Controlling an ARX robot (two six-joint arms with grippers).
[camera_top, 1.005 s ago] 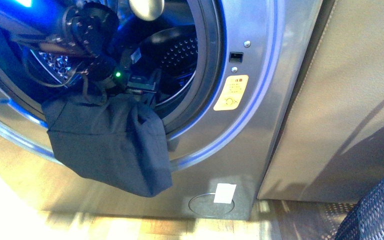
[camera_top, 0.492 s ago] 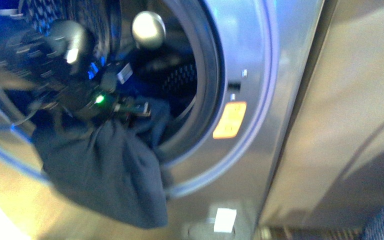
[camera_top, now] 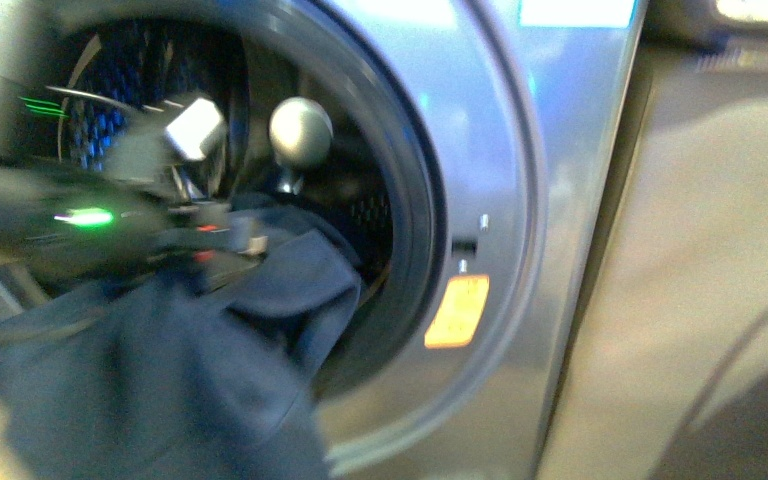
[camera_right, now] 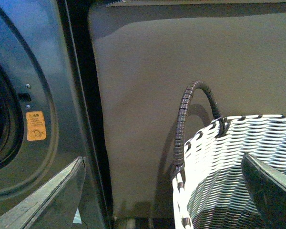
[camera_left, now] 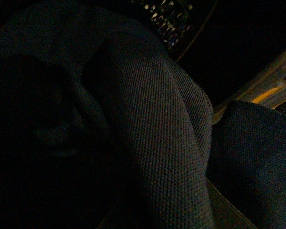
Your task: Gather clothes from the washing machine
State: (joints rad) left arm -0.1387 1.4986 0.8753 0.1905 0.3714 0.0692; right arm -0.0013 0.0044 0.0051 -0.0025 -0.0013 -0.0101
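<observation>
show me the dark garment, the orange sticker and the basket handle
dark garment (camera_top: pixel 180 390), front view, on the broad fold hanging down.
orange sticker (camera_right: pixel 36 125), right wrist view, on its middle.
basket handle (camera_right: pixel 181 124), right wrist view, on the dark upright side of the loop.

R gripper (camera_right: pixel 162 160) wide; L arm (camera_top: pixel 30 230) blurry

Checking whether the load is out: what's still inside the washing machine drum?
The clothes trail from inside over the door rim, mostly outside. Behind them perforated drum wall shows. The left arm and fabric cover the drum floor, so more items cannot be ruled out.
</observation>
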